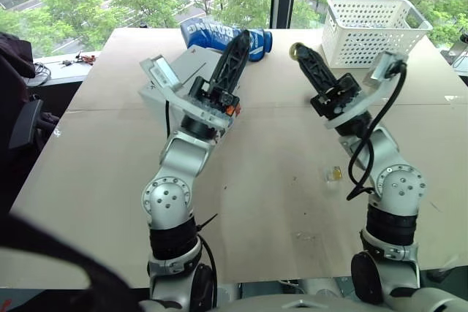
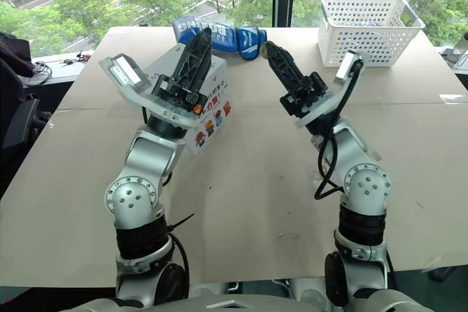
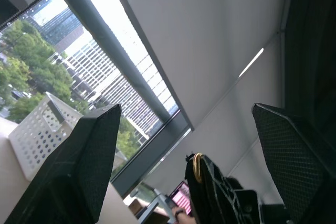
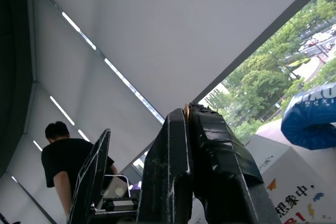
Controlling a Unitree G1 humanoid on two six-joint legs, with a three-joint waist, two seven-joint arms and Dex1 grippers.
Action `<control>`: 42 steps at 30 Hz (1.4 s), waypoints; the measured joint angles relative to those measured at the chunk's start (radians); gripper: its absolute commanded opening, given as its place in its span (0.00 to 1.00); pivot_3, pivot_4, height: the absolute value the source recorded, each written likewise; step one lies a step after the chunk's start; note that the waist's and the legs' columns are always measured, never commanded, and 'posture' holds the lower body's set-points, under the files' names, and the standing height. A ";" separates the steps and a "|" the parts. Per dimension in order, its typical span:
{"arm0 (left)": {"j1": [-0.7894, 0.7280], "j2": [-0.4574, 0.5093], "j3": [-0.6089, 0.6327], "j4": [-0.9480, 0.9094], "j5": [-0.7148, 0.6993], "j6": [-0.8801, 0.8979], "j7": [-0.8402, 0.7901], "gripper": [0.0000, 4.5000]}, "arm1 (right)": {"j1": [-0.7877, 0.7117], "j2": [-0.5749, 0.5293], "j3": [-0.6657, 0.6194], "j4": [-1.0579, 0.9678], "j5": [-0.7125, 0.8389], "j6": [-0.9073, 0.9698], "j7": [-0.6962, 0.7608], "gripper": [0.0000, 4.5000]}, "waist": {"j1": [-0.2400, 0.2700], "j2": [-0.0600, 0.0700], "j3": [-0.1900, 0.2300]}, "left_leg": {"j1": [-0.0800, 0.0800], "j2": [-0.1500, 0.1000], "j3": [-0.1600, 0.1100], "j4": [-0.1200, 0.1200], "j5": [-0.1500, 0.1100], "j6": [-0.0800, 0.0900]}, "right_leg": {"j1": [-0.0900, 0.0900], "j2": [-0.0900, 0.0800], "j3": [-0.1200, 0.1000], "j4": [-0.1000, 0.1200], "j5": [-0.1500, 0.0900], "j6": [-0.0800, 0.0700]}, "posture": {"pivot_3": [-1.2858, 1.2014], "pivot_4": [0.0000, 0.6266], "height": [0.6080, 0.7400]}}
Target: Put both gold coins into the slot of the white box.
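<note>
Left eye view: right gripper point(image 1: 296, 52) pinches 1 gold coin point(image 1: 294, 51); left gripper point(image 3: 191, 156) gapes wide.

One gold coin point(image 1: 295, 51) pinched aloft.

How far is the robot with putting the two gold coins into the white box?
No coin can be seen to have gone in yet. In hand: the right tool, shut, pinches one gold coin at its tip, raised above the table. The left tool is open and empty, held up in front of the white box. Left: the second gold coin lies on the table near the right arm; both must go into the slot, which is hidden here.
</note>
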 measured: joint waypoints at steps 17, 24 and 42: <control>0.058 -0.016 -0.097 -0.014 -0.060 0.026 0.018 0.61 | 0.000 0.048 0.096 -0.010 -0.030 -0.030 0.009 0.00 | -0.001 0.000 0.000 | 0.000 0.000 0.000 0.000 0.000 0.000 | 0.000 0.000 -0.001 0.000 0.000 0.000 | 0.52 0.24 0.73; 0.071 -0.012 -0.099 -0.015 -0.089 0.022 0.012 0.23 | 0.000 0.046 0.099 -0.017 -0.028 -0.030 0.009 0.00 | -0.001 0.000 0.000 | 0.001 0.000 0.000 0.000 0.000 0.000 | 0.000 0.000 -0.001 0.000 0.000 0.000 | 0.52 0.24 0.73; 0.101 0.024 -0.100 -0.038 -0.206 0.030 -0.028 0.01 | 0.007 0.022 0.108 -0.031 0.082 0.004 0.009 0.00 | -0.002 0.000 0.000 | 0.000 0.000 0.000 -0.001 0.000 0.000 | 0.000 0.000 -0.001 -0.002 -0.001 0.000 | 0.52 0.24 0.73</control>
